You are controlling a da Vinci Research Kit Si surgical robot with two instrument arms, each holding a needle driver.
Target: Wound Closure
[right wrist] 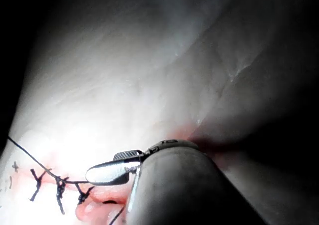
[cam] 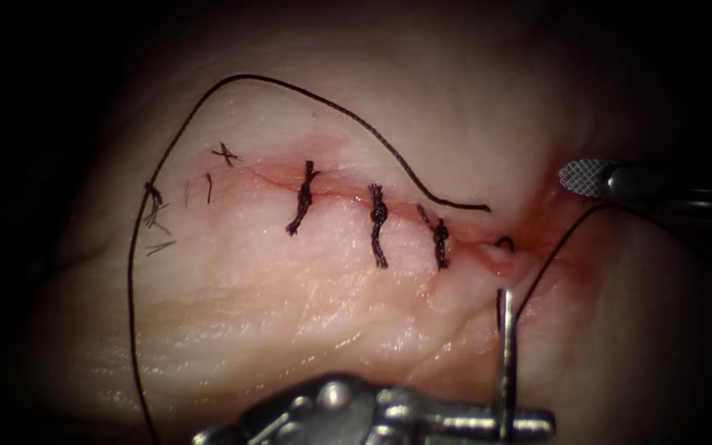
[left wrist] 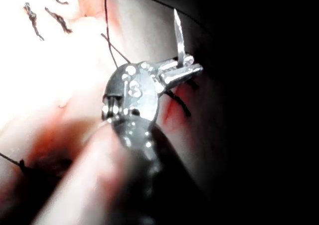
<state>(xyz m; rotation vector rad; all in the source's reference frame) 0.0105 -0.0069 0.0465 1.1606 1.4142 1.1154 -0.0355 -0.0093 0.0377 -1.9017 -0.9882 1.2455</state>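
Note:
On the tissue [cam: 290, 313] the cut [cam: 339, 194] runs left to right, closed by three knotted stitches [cam: 378, 224]. My left tool [cam: 506, 423] comes in from the near edge, jaws shut on the needle [cam: 505, 346] low on its curve. The needle stands out of the tissue, its tip just short of the cut's right end; the needle [left wrist: 178, 34] shows bare with my left tool [left wrist: 182, 65] gripping it. A small thread loop [cam: 504, 241] sits at the cut's right end. To the right of the cut my right tool [cam: 584, 177] hangs open and holds nothing, as my right tool [right wrist: 110, 172] also shows.
A long black thread [cam: 232, 81] arcs above the cut and falls down the left side. Another strand [cam: 554, 251] runs from the needle toward the right. Cut thread ends [cam: 155, 216] lie at the left. Red fluid [cam: 550, 214] stains the cut's right end.

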